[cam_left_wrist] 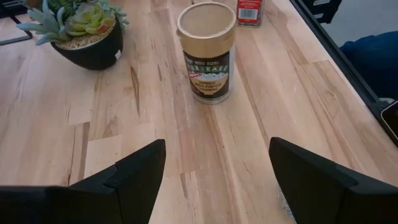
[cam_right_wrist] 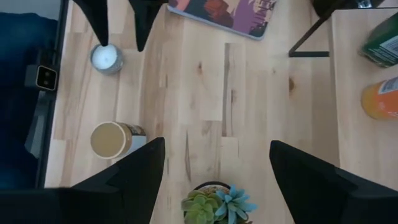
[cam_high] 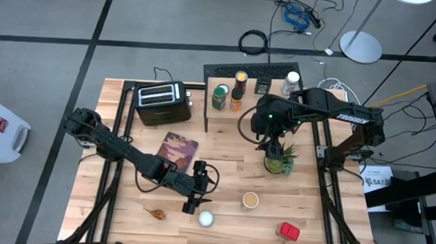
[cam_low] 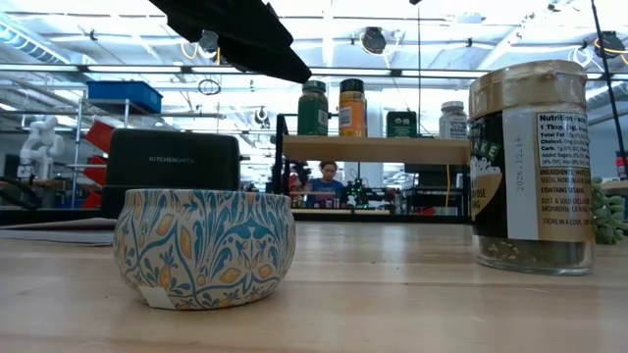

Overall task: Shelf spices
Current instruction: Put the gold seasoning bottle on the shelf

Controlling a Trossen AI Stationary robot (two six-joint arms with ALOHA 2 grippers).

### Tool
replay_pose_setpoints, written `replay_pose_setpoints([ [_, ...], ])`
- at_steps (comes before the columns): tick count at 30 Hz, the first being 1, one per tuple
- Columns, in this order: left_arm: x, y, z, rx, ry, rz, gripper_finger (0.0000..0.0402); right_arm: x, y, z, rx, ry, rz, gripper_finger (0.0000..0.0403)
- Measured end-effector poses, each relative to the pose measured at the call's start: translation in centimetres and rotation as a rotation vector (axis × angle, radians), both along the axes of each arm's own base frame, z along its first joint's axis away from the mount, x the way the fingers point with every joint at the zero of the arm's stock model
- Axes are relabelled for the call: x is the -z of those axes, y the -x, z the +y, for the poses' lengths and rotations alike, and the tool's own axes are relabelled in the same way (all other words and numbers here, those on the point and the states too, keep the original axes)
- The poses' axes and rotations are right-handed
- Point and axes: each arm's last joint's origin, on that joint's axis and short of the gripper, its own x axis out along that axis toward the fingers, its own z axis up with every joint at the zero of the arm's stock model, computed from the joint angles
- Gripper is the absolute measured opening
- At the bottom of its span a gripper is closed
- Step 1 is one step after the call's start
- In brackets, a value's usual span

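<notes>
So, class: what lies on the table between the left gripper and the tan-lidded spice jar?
Only bare wood. In the left wrist view, the open left gripper faces the tan-lidded jar with nothing between.

The shelf (cam_high: 253,88) stands at the table's (cam_high: 123,229) far edge beside a black toaster (cam_high: 164,103), carrying several spices, among them a green-topped jar (cam_high: 220,97), an orange jar (cam_high: 239,84), a dark tin (cam_high: 262,85) and a white-capped jar (cam_high: 291,84). The right gripper (cam_high: 272,149) hangs open high above a potted succulent (cam_high: 279,161). The left gripper (cam_high: 202,182), fingers apart, sits near a reddish book (cam_high: 178,150). On the near tabletop lie a tan-topped jar (cam_high: 250,201), a white-topped tin (cam_high: 206,219) and a red-topped jar (cam_high: 288,231).
</notes>
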Motion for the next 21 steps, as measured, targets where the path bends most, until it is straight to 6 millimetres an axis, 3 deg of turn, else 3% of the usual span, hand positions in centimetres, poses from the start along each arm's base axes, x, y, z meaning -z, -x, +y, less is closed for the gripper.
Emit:
replay_pose_setpoints([
  [21, -0.1, -0.1, 0.0, 0.000, 0.006, -0.015, 0.0297, 0.0, 0.2, 3.5, -0.040, 0.006, 0.004, 0.0276],
])
